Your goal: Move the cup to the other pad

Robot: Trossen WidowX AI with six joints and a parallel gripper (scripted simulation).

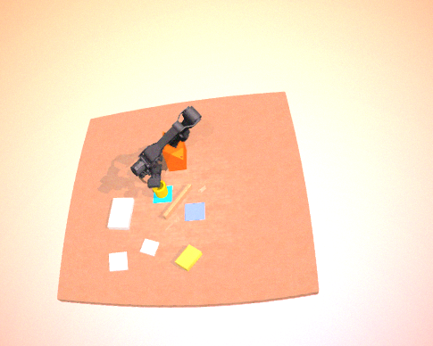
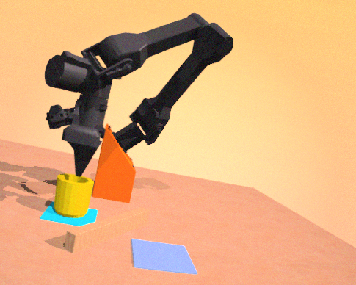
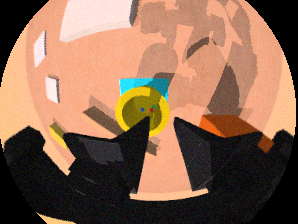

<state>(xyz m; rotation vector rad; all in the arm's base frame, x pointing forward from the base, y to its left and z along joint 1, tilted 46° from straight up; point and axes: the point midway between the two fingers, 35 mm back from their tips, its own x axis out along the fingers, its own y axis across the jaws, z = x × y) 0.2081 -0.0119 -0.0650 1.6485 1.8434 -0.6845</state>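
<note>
The tabletop (image 1: 249, 187) (image 2: 223, 220) (image 3: 100, 60) is reddish-brown with a faint grain, dark shadows falling across it. Around it, the room is a pale wash of yellow and peach. I can't read any brand, label or writing. The black pincer (image 2: 79, 174) (image 3: 161, 119) is parted and released, just above the yellow cup (image 1: 161, 190) (image 2: 73, 196) (image 3: 120, 111), which stands upright on the cyan pad (image 1: 169, 199) (image 2: 78, 221) (image 3: 142, 85).
</note>
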